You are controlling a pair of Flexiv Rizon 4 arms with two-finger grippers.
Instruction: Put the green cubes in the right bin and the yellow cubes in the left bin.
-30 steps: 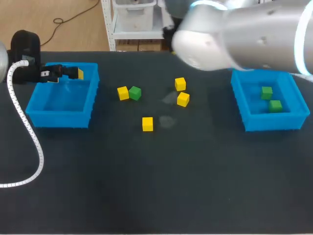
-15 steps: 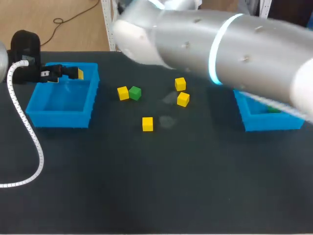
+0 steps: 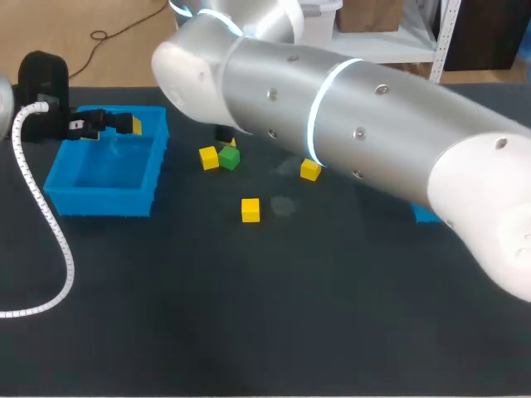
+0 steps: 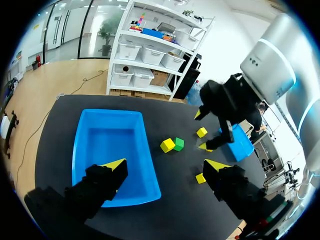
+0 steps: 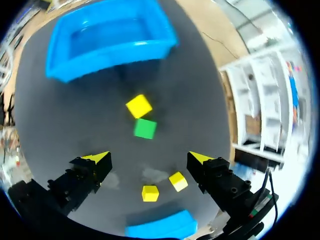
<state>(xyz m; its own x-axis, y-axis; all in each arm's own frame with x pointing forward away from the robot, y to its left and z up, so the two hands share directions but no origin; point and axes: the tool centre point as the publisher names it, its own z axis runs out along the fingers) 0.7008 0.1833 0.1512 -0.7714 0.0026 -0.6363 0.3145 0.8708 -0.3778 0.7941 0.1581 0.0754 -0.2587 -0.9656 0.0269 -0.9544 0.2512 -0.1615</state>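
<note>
The right arm [image 3: 357, 124] comes in from the right and lies across the far half of the worktop [image 3: 249, 315]. It hides nearly all of the right bin [image 3: 426, 215], so only a blue corner shows below the arm. The right tool [image 5: 150, 159] hangs released, its fingers spread wide with nothing between them. It is above the green cube [image 3: 230, 158] and the first yellow cube [image 3: 208, 157], which touches the green one on its left, near the middle of the worktop.

A second yellow cube [image 3: 250, 210] lies alone, nearer than that pair. A third yellow cube [image 3: 310, 171] sits to the right, partly tucked under the arm. From the left wrist, the right tool stands in front of the right bin and covers part of it.

The left tool [image 4: 166, 166] is also released and holds nothing. It is over the far edge of the left bin [image 3: 104, 203]. A coiled white cable [image 3: 50, 224] runs from the left arm down over the worktop, passing left of that bin.
</note>
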